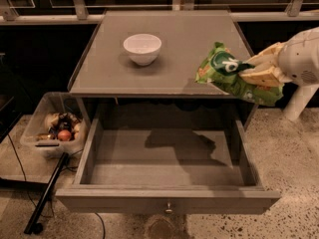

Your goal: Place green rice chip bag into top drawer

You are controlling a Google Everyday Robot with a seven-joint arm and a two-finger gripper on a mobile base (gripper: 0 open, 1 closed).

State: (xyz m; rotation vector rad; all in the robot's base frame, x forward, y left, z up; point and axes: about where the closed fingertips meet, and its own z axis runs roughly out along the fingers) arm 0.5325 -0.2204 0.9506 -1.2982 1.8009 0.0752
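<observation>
The green rice chip bag [231,76] is crinkled bright green with a dark round logo. It hangs in the air over the front right corner of the grey cabinet top. My gripper [258,72] comes in from the right and is shut on the bag, its tan fingers [263,77] clamped across the bag's right half. The top drawer [167,199] is pulled wide open below. Its inside is bare apart from the bag's shadow. The bag is above the drawer's right rear part, well clear of it.
A white bowl [142,48] stands on the cabinet top [112,76], left of middle. A clear plastic bin [54,127] with small items sits on the floor at the left. A black pole leans by the drawer's left front corner. A railing runs behind.
</observation>
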